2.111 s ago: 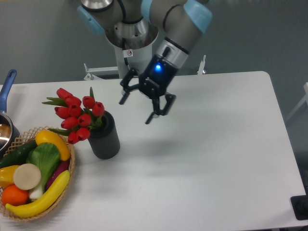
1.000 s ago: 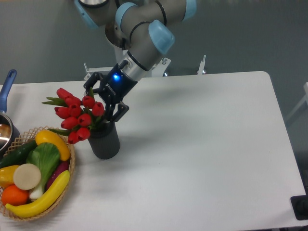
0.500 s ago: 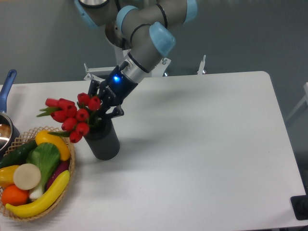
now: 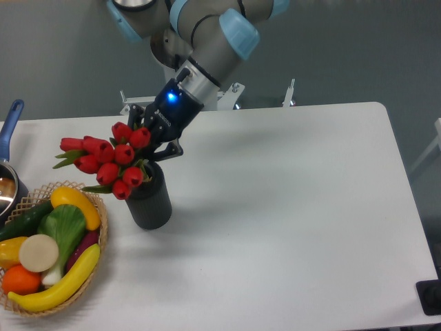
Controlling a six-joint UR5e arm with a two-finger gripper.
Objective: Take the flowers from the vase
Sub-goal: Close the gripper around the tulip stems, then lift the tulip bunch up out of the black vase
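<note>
Looking down on a smooth white table [image 4: 296,207] with rounded corners, we note the flowers [image 4: 110,162]: a tight bunch of glossy red tulip buds with stiff green leaves poking out left. They sit at the mouth of the vase [image 4: 150,200], a dark matte cylinder standing upright on the left half of the table. The bunch leans left and covers the vase's rim; we cannot tell how much stem is inside.

The gripper [image 4: 153,141] is black, angular, with a blue light glowing on its body. It comes in from the far right side of the bunch, its dark fingers pressed into the flowers just above the vase mouth. The fingers look clenched around the stems, but buds and leaves cover the tips, so we cannot confirm contact on both sides. Behind it the arm [image 4: 213,48] shows brushed grey tubes with pale blue caps; its upper joints are cut off by the top edge.

Near left, a woven wicker basket [image 4: 96,265] with an open-weave rim is cut by the left edge. It holds smooth plastic-looking produce: a banana [image 4: 58,284], a yellow pepper [image 4: 76,205], a leafy green vegetable [image 4: 63,231], an orange [image 4: 21,279], a cucumber [image 4: 24,219] and a round cream slice [image 4: 38,252]. A purple piece is mostly buried.

At the far left edge, a pot with a blue handle [image 4: 9,124] is mostly out of view.
</note>
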